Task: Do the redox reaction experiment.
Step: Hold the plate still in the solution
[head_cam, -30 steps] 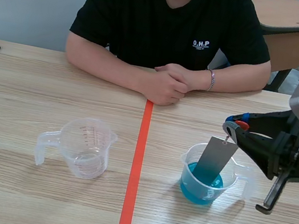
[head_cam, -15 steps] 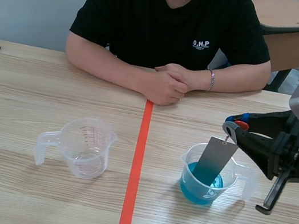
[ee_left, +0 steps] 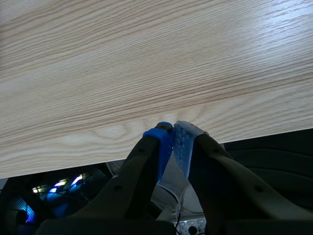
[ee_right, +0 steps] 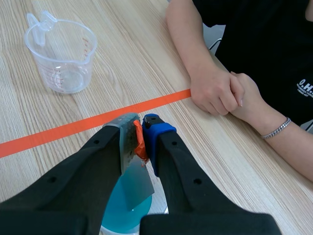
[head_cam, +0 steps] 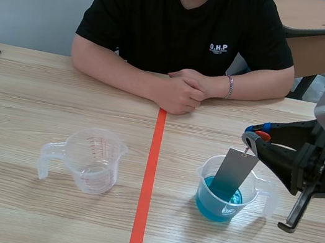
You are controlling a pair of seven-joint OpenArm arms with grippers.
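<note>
Pinching a flat grey metal plate (head_cam: 234, 172) shut, the right gripper (head_cam: 250, 139) holds it tilted inside the clear plastic measuring cup (head_cam: 205, 170), its lower end in the cup's blue liquid (head_cam: 217, 205).

Left claw (ee_left: 172, 129), fingers pressed together, hangs over the table (ee_left: 146, 58).

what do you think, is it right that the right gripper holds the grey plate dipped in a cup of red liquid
Not quite: the liquid is blue, not red. The right gripper holds the grey plate dipped in a cup of blue liquid, as the scene view shows.
</note>
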